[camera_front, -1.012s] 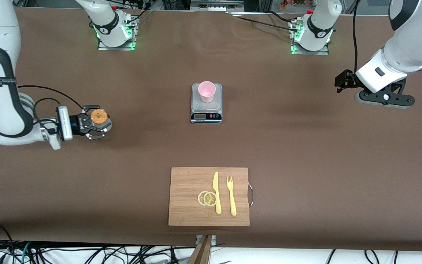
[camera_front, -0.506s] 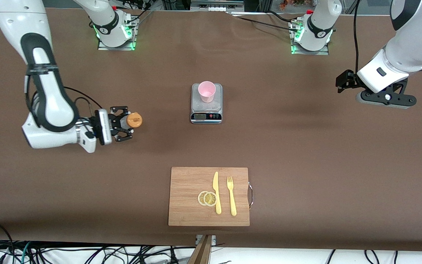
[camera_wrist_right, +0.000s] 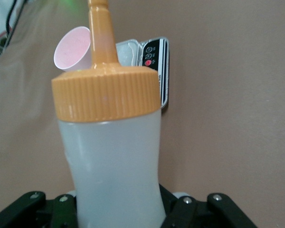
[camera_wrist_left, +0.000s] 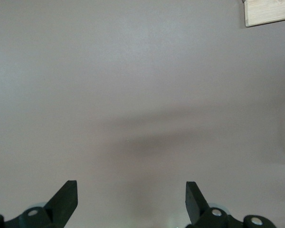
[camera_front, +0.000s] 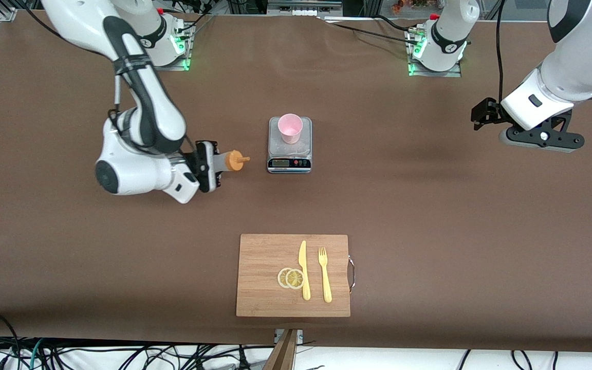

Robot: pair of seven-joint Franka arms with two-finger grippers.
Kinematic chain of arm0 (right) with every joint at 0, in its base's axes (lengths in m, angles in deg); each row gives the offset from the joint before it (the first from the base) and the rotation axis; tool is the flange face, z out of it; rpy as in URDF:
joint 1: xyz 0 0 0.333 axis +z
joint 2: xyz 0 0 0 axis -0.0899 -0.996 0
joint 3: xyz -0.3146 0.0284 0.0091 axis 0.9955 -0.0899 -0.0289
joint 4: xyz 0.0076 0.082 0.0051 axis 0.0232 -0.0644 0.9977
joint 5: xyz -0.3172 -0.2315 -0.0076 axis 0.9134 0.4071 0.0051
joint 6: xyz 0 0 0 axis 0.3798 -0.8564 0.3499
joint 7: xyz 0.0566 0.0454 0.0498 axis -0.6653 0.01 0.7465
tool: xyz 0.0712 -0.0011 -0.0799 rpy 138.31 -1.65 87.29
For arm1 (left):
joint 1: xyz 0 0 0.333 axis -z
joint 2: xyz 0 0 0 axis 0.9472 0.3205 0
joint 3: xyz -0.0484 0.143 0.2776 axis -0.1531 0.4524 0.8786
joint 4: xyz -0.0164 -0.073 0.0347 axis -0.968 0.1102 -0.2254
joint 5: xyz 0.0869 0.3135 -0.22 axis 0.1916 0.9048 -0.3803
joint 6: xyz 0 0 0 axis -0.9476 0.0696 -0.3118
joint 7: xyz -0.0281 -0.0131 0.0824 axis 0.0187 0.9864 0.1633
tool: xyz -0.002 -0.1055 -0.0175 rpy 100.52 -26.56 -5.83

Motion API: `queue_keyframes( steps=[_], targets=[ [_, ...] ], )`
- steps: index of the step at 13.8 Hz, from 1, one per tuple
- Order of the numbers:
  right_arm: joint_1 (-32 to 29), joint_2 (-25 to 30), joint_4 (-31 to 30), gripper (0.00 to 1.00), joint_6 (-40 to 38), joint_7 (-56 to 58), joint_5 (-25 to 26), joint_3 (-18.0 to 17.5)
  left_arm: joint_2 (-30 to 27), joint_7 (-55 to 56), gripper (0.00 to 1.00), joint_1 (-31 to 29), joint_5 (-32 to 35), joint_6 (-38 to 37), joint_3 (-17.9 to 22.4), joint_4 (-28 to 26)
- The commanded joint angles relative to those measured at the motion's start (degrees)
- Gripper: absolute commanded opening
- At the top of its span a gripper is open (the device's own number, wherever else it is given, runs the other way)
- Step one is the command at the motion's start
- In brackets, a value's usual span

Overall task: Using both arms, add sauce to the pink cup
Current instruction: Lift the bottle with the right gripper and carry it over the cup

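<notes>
The right gripper (camera_front: 213, 165) squeezes the sauce (camera_front: 232, 161) lying sideways, nozzle pointing at the cup (camera_front: 290, 127); the left gripper (camera_wrist_left: 131, 202) waits, jaws apart.

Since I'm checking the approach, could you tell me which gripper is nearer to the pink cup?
The right. The right gripper, shut on the sauce bottle, hangs beside the scale carrying the pink cup. The left gripper waits open toward the left arm's end of the table.

A wide worktop (camera_front: 429, 205) covered in smooth brown matte sheeting fills nearly the whole front view, evenly lit with soft shadows. Along its edge nearest the front camera, tangled black cables (camera_front: 121, 354) lie on a pale floor (camera_front: 378, 357). Metal framing (camera_front: 303, 6) stands at the edge farthest from that camera.
</notes>
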Motion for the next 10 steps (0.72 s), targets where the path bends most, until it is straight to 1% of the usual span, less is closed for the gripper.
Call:
queue_keyframes(
  steps=[1, 2, 5, 10],
  targets=[
    [3.9, 0.9, -0.1, 0.0, 1.4, -3.4, 4.7, 0.5, 0.5, -0.8, 1.0, -0.2, -1.0, -1.2, 0.1, 1.6],
    [4.9, 0.9, -0.1, 0.0, 1.9, -4.1, 5.1, 0.5, 0.5, -0.8, 1.0, -0.2, -1.0, -1.2, 0.0, 1.6],
    [8.1, 0.8, 0.8, 0.0, 2.4, -8.0, 9.2, 0.5, 0.5, -0.7, 1.0, -0.2, -1.0, -1.2, 0.0, 1.6],
    [11.0, 0.7, 1.0, 0.0, 2.3, -10.5, 14.9, 0.4, 0.5, -0.7, 1.0, -0.2, -1.1, -1.3, 0.0, 1.6]
  ],
)
